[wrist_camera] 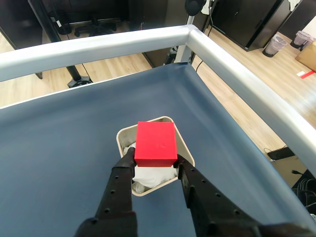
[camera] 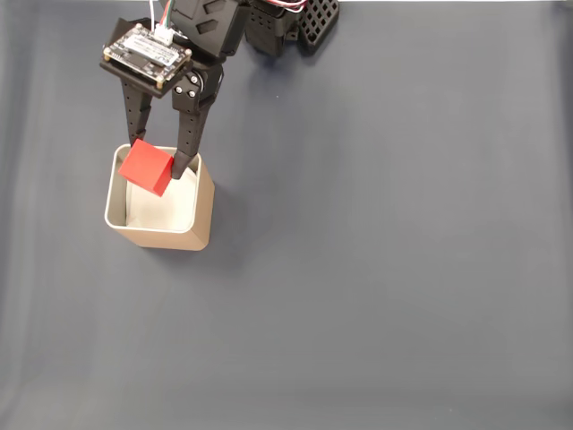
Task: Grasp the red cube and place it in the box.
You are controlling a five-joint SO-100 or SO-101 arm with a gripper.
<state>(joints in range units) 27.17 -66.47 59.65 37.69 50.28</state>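
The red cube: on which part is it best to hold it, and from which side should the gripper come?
Best on two opposite flat side faces, coming from above. The gripper already holds the red cube that way, one finger on each side, over the open box. The plain, parallel faces give the pads flat contact, and the top approach suits lowering it into the box.

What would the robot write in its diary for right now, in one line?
stage: over box | gripper: shut on red cube | red cube: held above the box opening, not released | table: dark blue
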